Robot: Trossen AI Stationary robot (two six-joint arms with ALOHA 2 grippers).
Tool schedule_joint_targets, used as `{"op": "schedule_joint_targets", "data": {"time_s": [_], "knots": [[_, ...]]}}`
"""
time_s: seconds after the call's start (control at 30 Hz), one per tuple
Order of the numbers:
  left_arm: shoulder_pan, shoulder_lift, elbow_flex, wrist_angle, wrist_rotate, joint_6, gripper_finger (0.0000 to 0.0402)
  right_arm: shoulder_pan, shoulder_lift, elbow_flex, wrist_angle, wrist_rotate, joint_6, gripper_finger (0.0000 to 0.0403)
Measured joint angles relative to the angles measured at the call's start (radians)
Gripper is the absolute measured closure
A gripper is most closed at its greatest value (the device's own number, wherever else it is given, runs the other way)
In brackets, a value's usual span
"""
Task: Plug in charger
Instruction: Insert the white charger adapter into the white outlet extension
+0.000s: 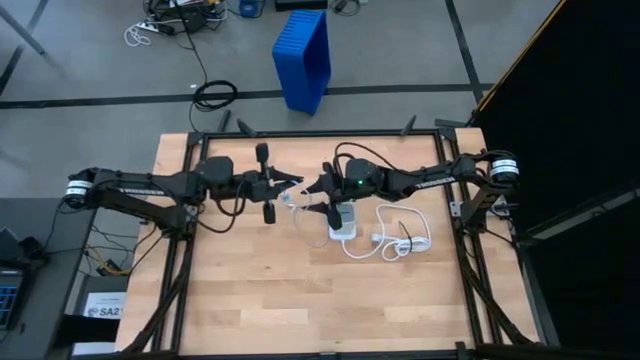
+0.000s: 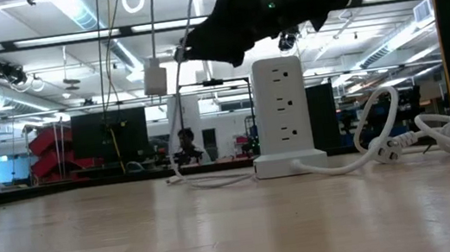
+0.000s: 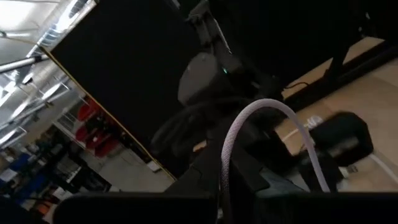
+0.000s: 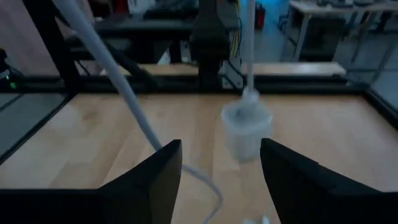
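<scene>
The right gripper (image 4: 221, 177) hangs above the middle of the table with its two dark fingers (image 4: 149, 183) spread apart and nothing between them; the charger (image 4: 245, 130) dangles just beyond the fingertips, a small pale block blurred in the right wrist view, not touched by them. It hangs in the air by its white cord (image 2: 150, 23), which runs up from it toward the left gripper (image 1: 290, 184); that gripper is pressed shut, and in the left wrist view a loop of the cord (image 3: 261, 134) arches just past it, though where exactly the cord is pinched is hard to make out. In the low view the charger (image 2: 155, 77) hangs clear of the wood, to the left of the white power strip tower (image 2: 283, 117), which stands upright under the right arm. The tower's thick white cable (image 1: 390, 240) lies in loose loops to its right. The wooden table (image 1: 300, 290) has a black frame around it. Beyond its far edge a blue bin (image 1: 303, 58) stands on the grey floor, with a coil of black cable (image 1: 215, 95) to its left. The low view shows a wide workshop with strip lights, too distant to read in detail.
</scene>
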Motion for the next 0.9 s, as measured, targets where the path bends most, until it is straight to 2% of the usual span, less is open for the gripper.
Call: {"op": "schedule_joint_targets", "data": {"time_s": [0.1, 0.27, 0.5, 0.7, 0.9], "knots": [[0.000, 0.006, 0.000, -0.014, -0.033, -0.008, 0.0401, 0.005, 0.000, 0.000, 0.005, -0.059, 0.009, 0.0217], [0.000, 0.006, 0.000, -0.040, -0.148, 0.015, 0.0402, 0.018, 0.000, 0.000, -0.015, -0.151, -0.017, 0.0216], [0.000, 0.006, 0.000, -0.156, -0.284, 0.033, 0.0402, 0.027, 0.000, 0.000, 0.080, -0.393, -0.018, 0.0232], [0.000, 0.003, 0.000, -0.350, -0.310, -0.024, 0.0402, 0.011, 0.000, 0.000, 0.237, -0.399, 0.030, 0.0238], [0.000, 0.001, 0.000, -0.513, -0.310, -0.099, 0.0402, -0.048, 0.000, 0.000, 0.392, -0.380, 0.122, 0.0227]]}}
